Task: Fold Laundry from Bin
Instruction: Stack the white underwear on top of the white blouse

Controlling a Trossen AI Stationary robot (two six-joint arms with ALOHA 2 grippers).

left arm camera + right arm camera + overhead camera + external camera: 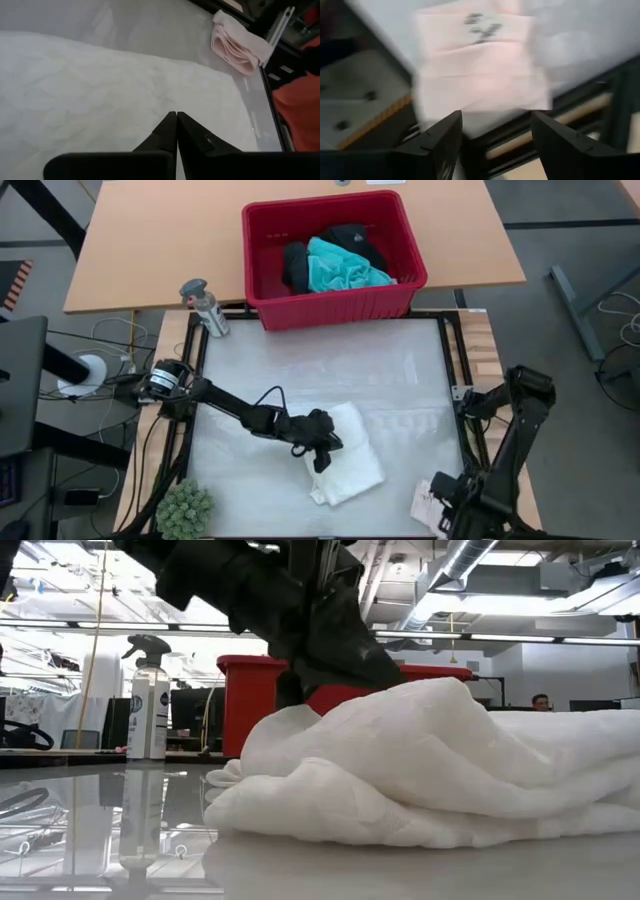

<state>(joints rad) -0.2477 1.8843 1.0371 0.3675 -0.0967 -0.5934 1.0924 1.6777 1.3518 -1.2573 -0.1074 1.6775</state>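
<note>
Resting on the white lacy top [345,455] mid-surface, left hand [322,452] pinched closed, holding nothing | right hand [495,132] fingers wide apart, just clear of the folded pink-white piece [428,502] at the near right corner | bin [330,305] beyond the far edge, holding the turquoise shirt [340,268] and black clothing [295,265]

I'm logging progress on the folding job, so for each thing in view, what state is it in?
white lacy top: folded bundle on the mat.
small pale pink piece: folded, at the mat's near right corner.
bin: upright, turquoise shirt and black clothing crumpled inside.
spray bottle: upright.
left gripper: shut, over the white top.
right gripper: open, at the pink piece.
</note>
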